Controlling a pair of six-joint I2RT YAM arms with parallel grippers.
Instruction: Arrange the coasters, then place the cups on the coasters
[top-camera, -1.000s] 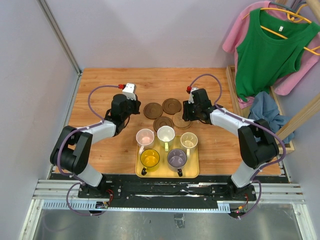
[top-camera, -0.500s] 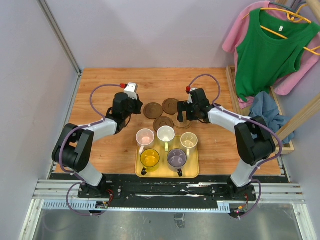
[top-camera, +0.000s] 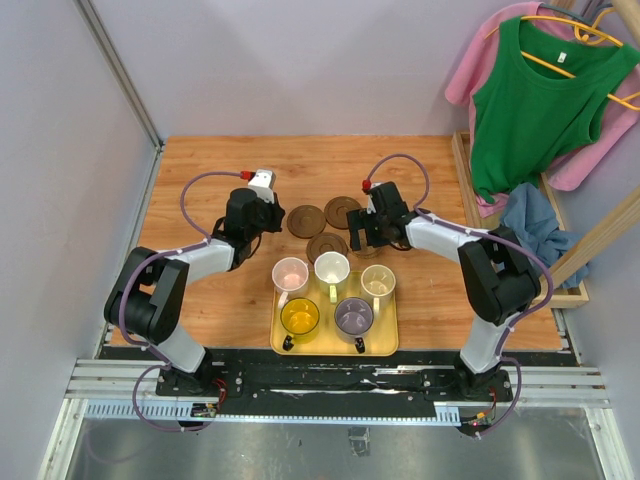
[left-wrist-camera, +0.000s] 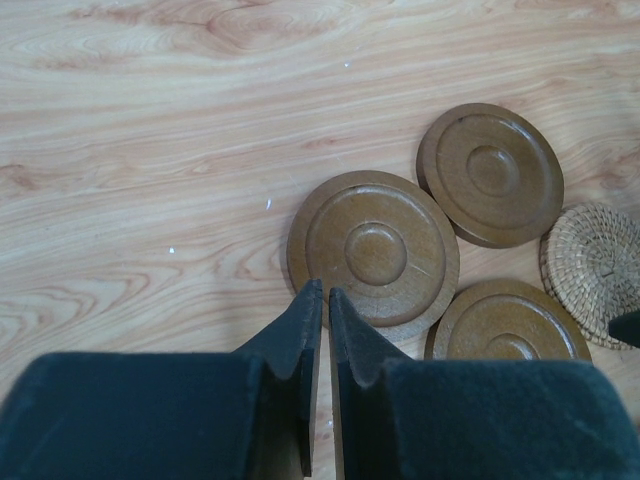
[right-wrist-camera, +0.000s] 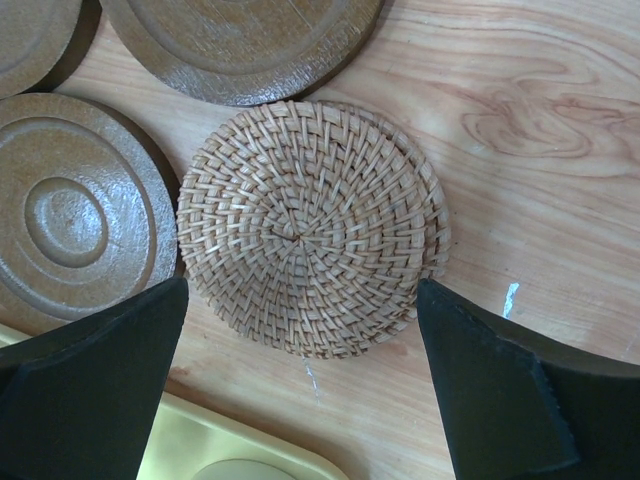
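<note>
Above woven coaster (right-wrist-camera: 310, 230), right claw (right-wrist-camera: 302, 287) spread wide, empty; left claw (left-wrist-camera: 325, 291) nearly closed, empty, beside wooden coaster (left-wrist-camera: 373, 250).

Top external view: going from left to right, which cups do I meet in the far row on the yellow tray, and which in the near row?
Far row: pink cup → pale green-white cup → cream cup. Near row: yellow cup → purple-grey cup.

Right gripper (right-wrist-camera: 300, 290), jaws wide, straddles a woven coaster (right-wrist-camera: 312, 228): wooden coasters (right-wrist-camera: 70, 220) crowd its left side, yellow tray (right-wrist-camera: 230, 445) on the near side, bare table (right-wrist-camera: 530, 130) right.
</note>
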